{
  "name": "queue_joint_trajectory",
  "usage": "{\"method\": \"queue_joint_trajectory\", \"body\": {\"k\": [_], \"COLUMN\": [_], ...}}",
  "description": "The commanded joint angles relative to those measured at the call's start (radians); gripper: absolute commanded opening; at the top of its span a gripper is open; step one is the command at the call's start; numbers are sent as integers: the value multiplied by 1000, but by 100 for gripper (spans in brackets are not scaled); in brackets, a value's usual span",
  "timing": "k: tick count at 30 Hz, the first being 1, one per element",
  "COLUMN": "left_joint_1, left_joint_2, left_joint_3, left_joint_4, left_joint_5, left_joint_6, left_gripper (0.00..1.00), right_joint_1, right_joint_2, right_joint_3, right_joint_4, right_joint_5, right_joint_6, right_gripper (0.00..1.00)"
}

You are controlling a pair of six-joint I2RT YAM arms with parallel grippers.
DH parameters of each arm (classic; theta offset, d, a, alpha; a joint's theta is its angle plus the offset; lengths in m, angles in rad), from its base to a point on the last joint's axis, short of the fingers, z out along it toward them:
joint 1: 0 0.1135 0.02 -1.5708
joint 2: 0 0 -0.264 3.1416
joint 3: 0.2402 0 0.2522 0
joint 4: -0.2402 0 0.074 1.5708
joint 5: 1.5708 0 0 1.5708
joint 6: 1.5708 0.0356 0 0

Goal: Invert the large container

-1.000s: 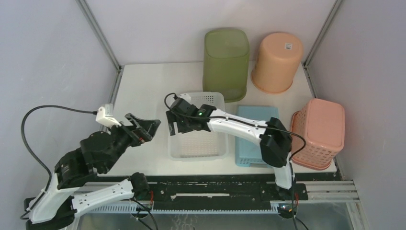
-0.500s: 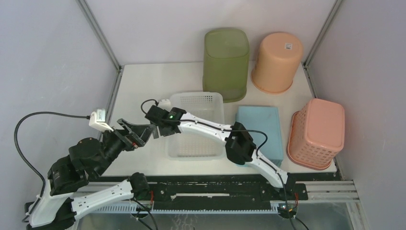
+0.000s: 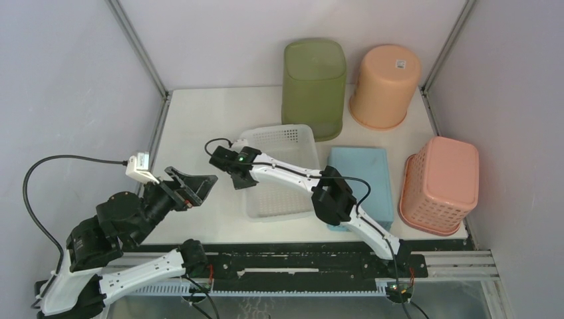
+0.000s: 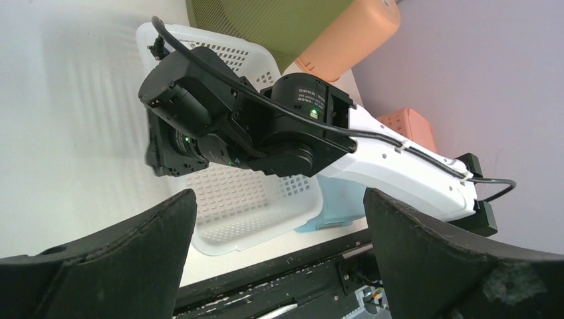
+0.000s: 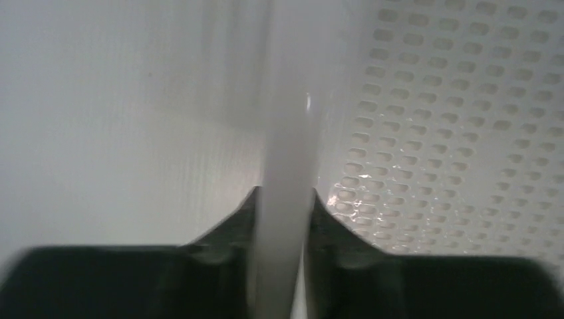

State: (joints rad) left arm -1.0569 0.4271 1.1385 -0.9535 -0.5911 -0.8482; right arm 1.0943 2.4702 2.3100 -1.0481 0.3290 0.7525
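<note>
Top view: the white basket (image 3: 292, 138) sits centre frame, skewed, with my right gripper (image 3: 238, 174) at its left rim. The left gripper (image 3: 197, 185) hangs just left of that, jaws wide apart, holding nothing.

Left wrist view: the basket is mid-frame behind the right arm's wrist. It's thin perforated plastic, so I'd judge it light, springy and a bit slick.

Right wrist view: the rim runs upright between my fingers (image 5: 229, 232), which are clamped on it. The rim's the handhold, and I expect flex as it tips.

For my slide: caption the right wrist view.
Right claw closed on the white basket rim, perforated plastic at right.
</note>
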Motion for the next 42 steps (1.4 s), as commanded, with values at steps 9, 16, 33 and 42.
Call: {"method": "queue_joint_trajectory", "body": {"k": [9,16,33,42], "left_joint_1": [6,5,5,6], "left_joint_2": [20,27,66,76], "left_joint_3": [13,59,80,101], "left_joint_4": [18,14,15,4], "left_joint_5": [22,-7,-28,-34], "left_joint_6": [25,39,41,43], "left_gripper": [100,100,100,100], "right_joint_1": [-4,-62,-230,-235], "right_joint_2": [-279,-570,-645,-386], "right_joint_3": [-67,-346,-1123,-1041], "right_joint_4": [127,507,1747,2423], "right_joint_5": [-166,-424,-747,-740], "right_joint_6": [-74,-12,573,962], "right_gripper": [0,0,0,0]}}
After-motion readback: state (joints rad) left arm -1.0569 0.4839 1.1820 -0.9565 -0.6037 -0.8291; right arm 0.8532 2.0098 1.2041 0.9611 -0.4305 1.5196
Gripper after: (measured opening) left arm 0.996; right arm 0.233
